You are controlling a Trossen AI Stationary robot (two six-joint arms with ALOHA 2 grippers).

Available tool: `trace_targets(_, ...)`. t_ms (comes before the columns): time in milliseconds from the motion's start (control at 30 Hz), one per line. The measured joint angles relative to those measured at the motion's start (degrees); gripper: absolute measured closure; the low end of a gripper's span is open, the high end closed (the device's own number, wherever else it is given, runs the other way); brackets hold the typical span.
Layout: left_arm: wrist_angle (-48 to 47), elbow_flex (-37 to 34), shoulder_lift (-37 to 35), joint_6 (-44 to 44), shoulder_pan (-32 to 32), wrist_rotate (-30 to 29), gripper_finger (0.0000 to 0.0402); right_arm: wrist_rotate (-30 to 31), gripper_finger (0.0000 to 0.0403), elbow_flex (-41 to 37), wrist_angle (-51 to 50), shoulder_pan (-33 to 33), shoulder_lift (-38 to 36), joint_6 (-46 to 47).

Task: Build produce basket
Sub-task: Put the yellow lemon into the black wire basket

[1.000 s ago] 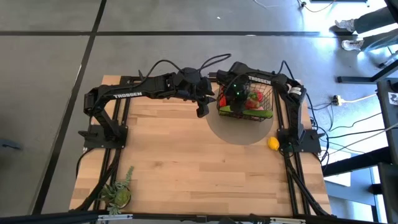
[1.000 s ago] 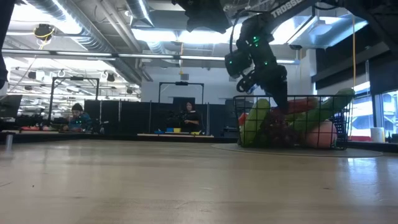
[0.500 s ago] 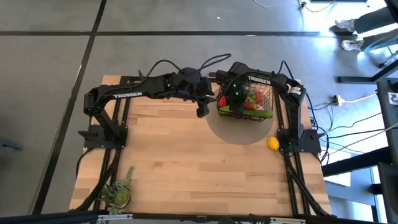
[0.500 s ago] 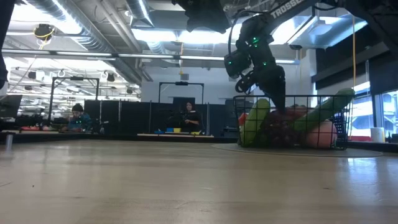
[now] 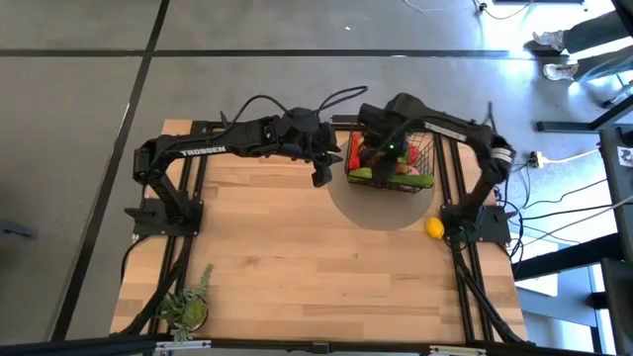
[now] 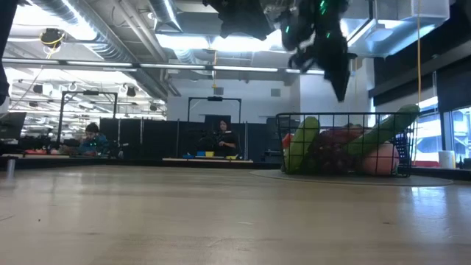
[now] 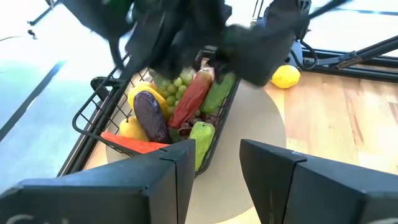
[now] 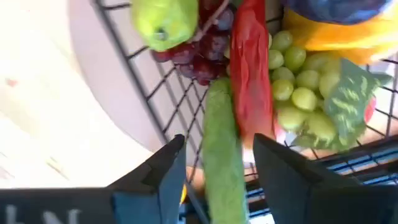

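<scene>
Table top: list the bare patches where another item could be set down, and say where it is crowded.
Bare wood spans the table between the potted plant and the lemon. Also free: the round mat beside the basket. Crowded: the basket, heaped with produce, with the right gripper above and the left gripper alongside.

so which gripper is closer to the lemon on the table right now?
Right. The right gripper hangs open above the basket, with the lemon on the table just beyond the basket's near corner. The left gripper waits past the basket's other side, farther from it.
</scene>
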Motion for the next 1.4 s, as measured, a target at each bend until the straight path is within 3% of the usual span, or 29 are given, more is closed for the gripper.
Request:
trace_targets(467,-0.77,-0.04,-1.43,0.02,0.00,-0.22,0.0287,-4.63,0.0224,-1.09,-0.72,12.92,-22.00,29.42)
trace_targets(867,-1.55,-0.04,-1.75,-0.02,0.00,-0.22,0.0287,-7.12,0.0224,-23.91,-0.96,20.05,-40.36,61.52)
trace_targets(1033,-1.53,-0.04,-1.75,-0.02,0.06,-0.22,0.0287,-11.39,0.0224,-34.92,-0.84,21.68,-43.27,64.97)
trace_targets(1400,-1.02,-0.04,-1.75,-0.04,0.94,-0.26,0.0287,-11.69,0.0224,-52.50,8.00,22.65,-42.64,62.19)
